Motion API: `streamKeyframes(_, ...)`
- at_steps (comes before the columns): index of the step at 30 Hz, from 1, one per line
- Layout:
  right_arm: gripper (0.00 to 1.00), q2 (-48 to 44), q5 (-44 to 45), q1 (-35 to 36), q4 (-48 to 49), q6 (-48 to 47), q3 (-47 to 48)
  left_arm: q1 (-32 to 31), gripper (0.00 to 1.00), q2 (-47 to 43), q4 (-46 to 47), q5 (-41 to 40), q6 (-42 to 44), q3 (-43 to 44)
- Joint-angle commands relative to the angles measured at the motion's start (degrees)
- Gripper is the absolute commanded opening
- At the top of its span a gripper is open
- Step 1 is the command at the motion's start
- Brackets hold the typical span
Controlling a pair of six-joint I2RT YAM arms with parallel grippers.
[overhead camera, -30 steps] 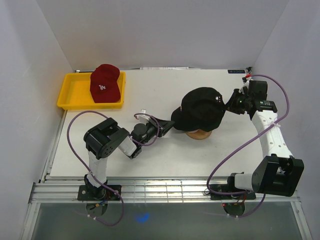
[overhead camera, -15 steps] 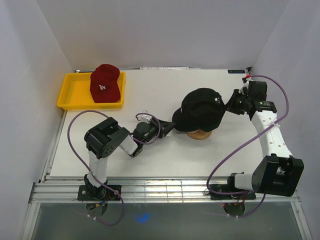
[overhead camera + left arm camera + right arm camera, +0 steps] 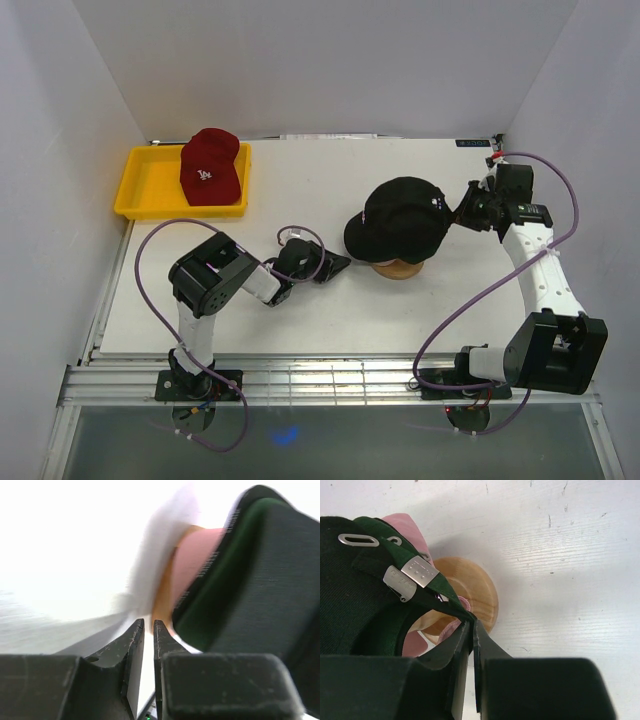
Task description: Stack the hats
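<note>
- The white table [image 3: 330,180] is being viewed from above, and its near edge is being cut across by the two arm bases.
- The yellow tray [image 3: 150,188] is being shown in the upper left of the overhead frame. Its right end is being covered by the red cap [image 3: 212,165] lying in it.
- The black cap [image 3: 400,220] is being carried at frame centre on the wooden stand [image 3: 398,269], of which only a sliver is being left uncovered.
- The left gripper [image 3: 338,265] is being held just left of the black cap, apart from it. Its fingers are being kept almost together with nothing between them, and its wrist view is blurred and washed out.
- The right gripper [image 3: 470,624] is being clenched on a green strap [image 3: 445,592] at the stack's rear. Which cap owns the strap cannot be told.
- Pink fabric [image 3: 407,525] is being glimpsed underneath and cannot be identified.
</note>
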Motion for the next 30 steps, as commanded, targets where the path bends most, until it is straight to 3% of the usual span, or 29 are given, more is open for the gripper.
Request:
streamKeyframes(1,0.11,-0.89,4.24,-0.36,-0.29,-0.68,-1.19,0.67,0.00,-2.44,-4.17,0.34,1.67,1.51)
streamKeyframes(11,0.11,-1.51,4.24,-0.36,1.21,-0.33,-2.16,1.63,0.00,-4.55,-6.63,0.87,3.26,1.08)
streamKeyframes(20,0.11,-0.80,2.48,-0.36,4.46,1.87,-5.15,3.74,0.00,-14.47,-16.10,0.96,10.72,-1.47)
streamKeyframes(23,0.15,-1.16,2.40,-0.36,4.64,2.48,-4.01,4.01,0.13,-19.57,-21.72,0.96,15.99,-0.07)
streamKeyframes(24,0.16,-0.90,2.22,-0.36,4.29,2.66,-3.14,4.01,0.22,-20.89,-23.14,0.61,17.22,0.45)
streamKeyframes(30,0.17,-0.19,1.43,-0.28,4.20,3.19,-1.46,3.66,0.41,-26.97,-34.58,-1.41,24.44,7.04)
